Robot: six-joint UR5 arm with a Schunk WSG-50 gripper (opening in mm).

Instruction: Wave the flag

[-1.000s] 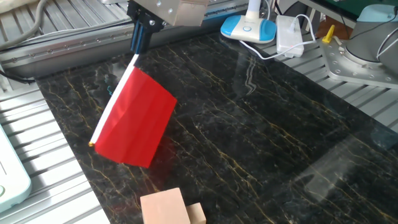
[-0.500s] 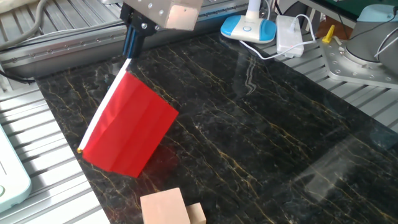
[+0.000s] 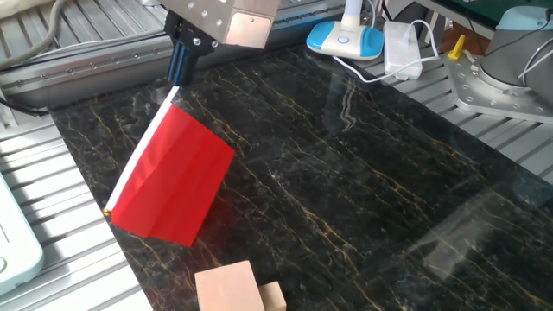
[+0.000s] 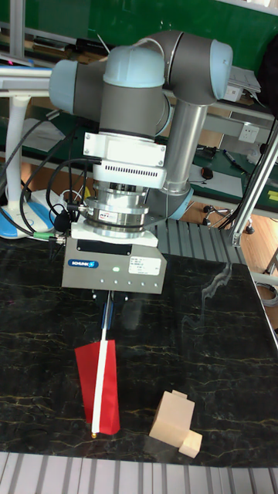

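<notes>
The flag is a bright red sheet on a thin white stick, held above the dark marble table at the left. Its stick slopes down and to the left from my gripper, whose dark fingers are shut on the stick's upper end. In the tall fixed view the flag hangs straight below my gripper, seen nearly edge-on, with the stick's tip close to the table's front part.
Light wooden blocks lie near the table's front edge, also the blocks in the tall view. A blue-and-white lamp base and a white adapter sit at the back. Metal rails flank the left side.
The gripper has moved left and slightly down with the flag. The stick's lower tip swung left and the red sheet shifted left with it.
</notes>
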